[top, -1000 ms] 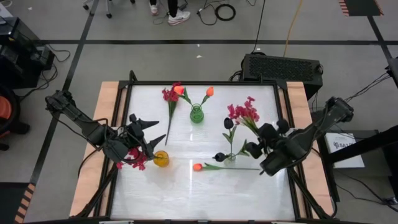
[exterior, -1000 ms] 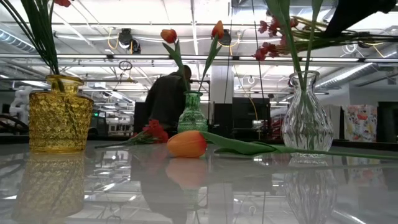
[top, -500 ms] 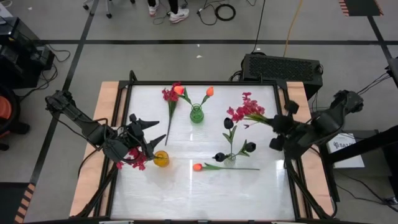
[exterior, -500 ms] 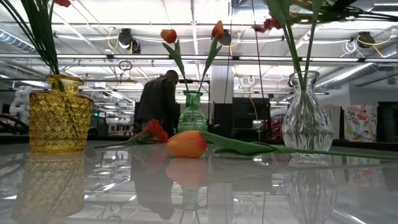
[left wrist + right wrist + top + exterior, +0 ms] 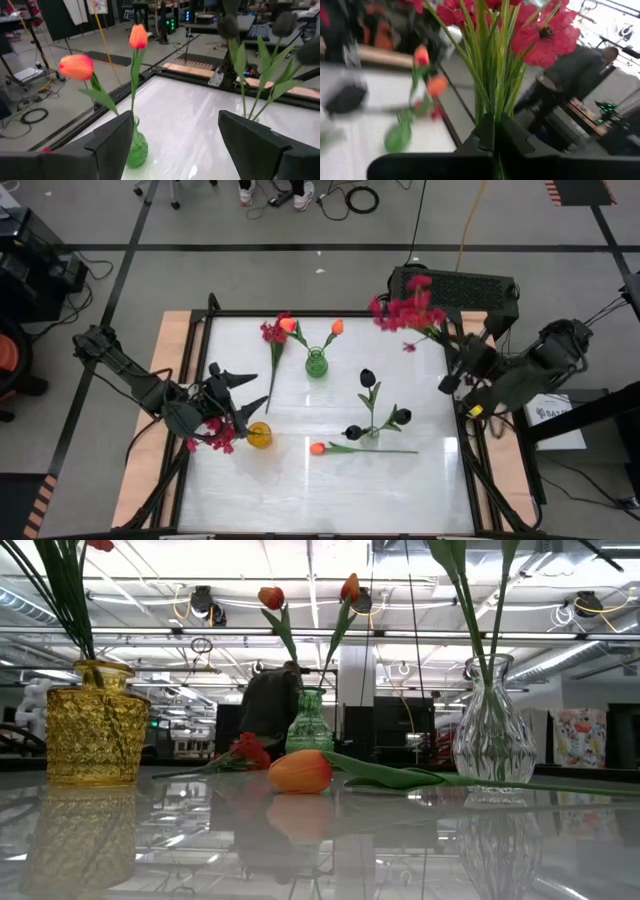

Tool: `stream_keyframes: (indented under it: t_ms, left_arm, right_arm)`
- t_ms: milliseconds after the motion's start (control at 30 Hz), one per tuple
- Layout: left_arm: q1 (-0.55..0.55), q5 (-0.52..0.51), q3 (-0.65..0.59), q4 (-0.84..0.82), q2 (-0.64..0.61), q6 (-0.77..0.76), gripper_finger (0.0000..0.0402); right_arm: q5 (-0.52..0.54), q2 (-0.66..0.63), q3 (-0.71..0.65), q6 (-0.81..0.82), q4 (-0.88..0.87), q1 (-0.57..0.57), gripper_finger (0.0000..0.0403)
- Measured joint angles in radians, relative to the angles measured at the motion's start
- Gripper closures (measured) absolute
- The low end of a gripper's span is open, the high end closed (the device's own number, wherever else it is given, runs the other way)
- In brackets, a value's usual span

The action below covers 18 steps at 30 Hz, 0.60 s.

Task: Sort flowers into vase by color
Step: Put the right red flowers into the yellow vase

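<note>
The right gripper (image 5: 462, 370), fingers clamped on a crimson-pink spray (image 5: 405, 310), holds it above the table's (image 5: 400, 480) far right corner. The left gripper (image 5: 228, 395) hovers beside the yellow vase (image 5: 259, 436), fingers apart.

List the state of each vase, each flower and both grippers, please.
Left gripper: open, holds nothing, beside the yellow vase.
Right gripper: fingers shut on the pink spray, at the table's right edge.
Pink spray: lifted above the table's far right corner.
Yellow vase: upright, holds pink flowers.
Green vase: upright, holds two orange tulips.
Clear vase: upright, holds black flowers.
Loose tulip: lying flat.
</note>
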Motion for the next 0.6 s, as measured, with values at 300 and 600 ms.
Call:
stream_keyframes:
  t_ms: [300,600]
  left_arm:
    - [0.002,0.052,0.001,0.378,0.000,0.329,0.0107]
    - [0.046,0.227,0.163,0.506,0.005,0.537,0.0107]
  right_arm:
    - [-0.448,0.013,0.018,-0.699,0.936,-0.113,0.0402]
    - [-0.880,0.161,0.018,-0.604,1.168,-0.296,0.0402]
